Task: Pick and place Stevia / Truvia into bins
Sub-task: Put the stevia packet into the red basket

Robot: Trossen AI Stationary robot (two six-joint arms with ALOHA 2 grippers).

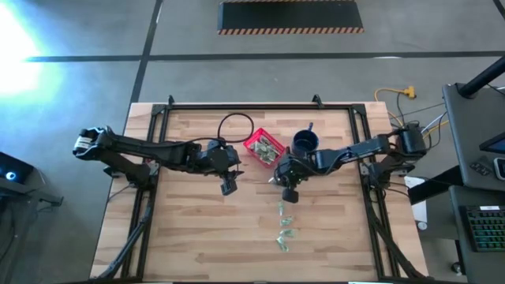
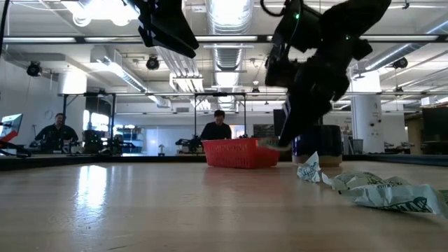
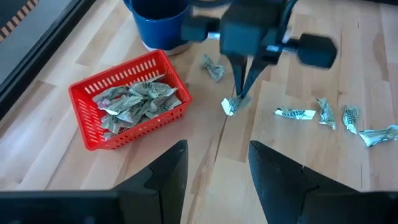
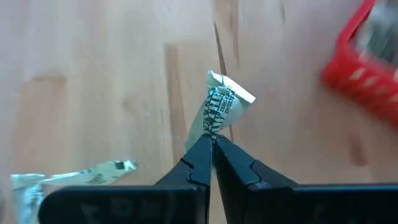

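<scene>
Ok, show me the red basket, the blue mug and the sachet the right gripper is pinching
red basket (image 3: 81,118): left wrist view, on its near side wall.
blue mug (image 3: 158,22): left wrist view, on its outer wall.
sachet (image 4: 221,102): right wrist view, on its printed middle, above the shut right gripper (image 4: 211,144).

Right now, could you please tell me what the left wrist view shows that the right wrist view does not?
Only the left wrist view shows the blue mug, the sachets heaped in the red basket, and the left pincer open. Only the right wrist view shows the print on the held sachet. Both show the right pincer shut on it above the table.
</scene>
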